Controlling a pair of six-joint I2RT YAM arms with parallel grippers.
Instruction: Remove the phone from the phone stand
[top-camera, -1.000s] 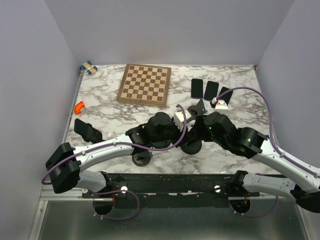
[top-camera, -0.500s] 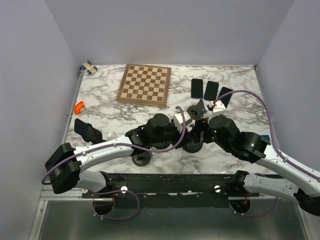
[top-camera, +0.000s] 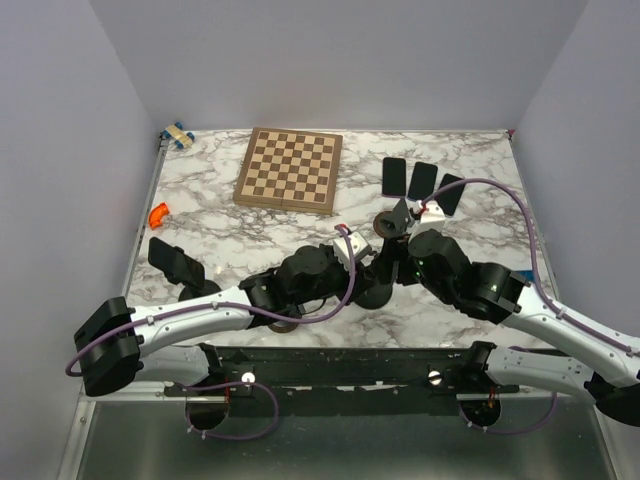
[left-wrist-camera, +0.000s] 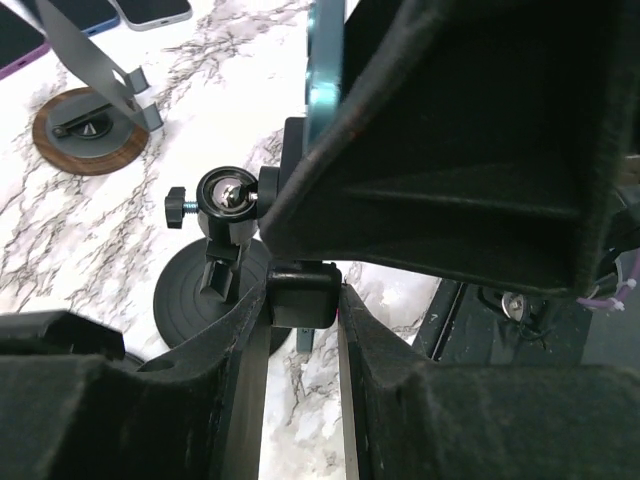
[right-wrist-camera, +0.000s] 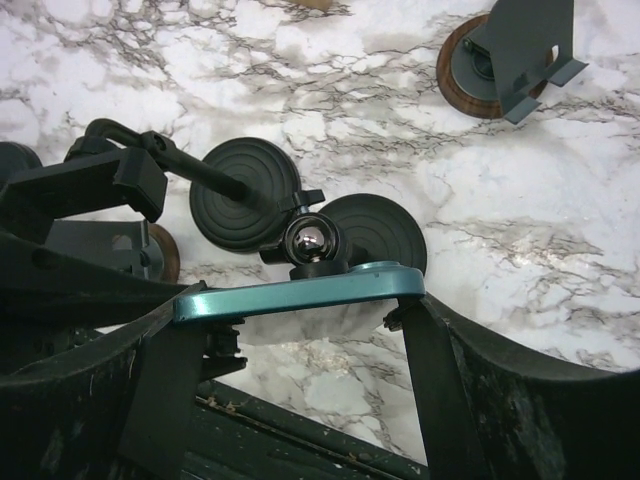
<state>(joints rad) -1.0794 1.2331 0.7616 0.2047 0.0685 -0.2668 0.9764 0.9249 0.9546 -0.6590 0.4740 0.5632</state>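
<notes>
A teal phone (right-wrist-camera: 300, 293) shows edge-on in the right wrist view, spanning the gap between my right gripper's fingers. My right gripper (right-wrist-camera: 300, 315) is shut on it by its two ends. Just behind the phone sit the phone stand's shiny ball joint (right-wrist-camera: 315, 243) and black round base (right-wrist-camera: 385, 232). My left gripper (left-wrist-camera: 302, 300) is shut on a black block of the phone stand (left-wrist-camera: 300, 293), under the ball joint (left-wrist-camera: 228, 195). The phone's teal edge (left-wrist-camera: 325, 60) rises above it. From above, both grippers meet over the stand's base (top-camera: 375, 297) at the table's near middle.
A second black stand with a round base (right-wrist-camera: 243, 207) stands close by. A wooden-based stand (top-camera: 388, 222) is just beyond the grippers. Three phones (top-camera: 422, 180) and a chessboard (top-camera: 290, 168) lie at the back. A black holder (top-camera: 175, 262) and an orange piece (top-camera: 158, 213) are at the left.
My left wrist has shifted a little left. My right wrist has moved only slightly. Both grips look the same.
</notes>
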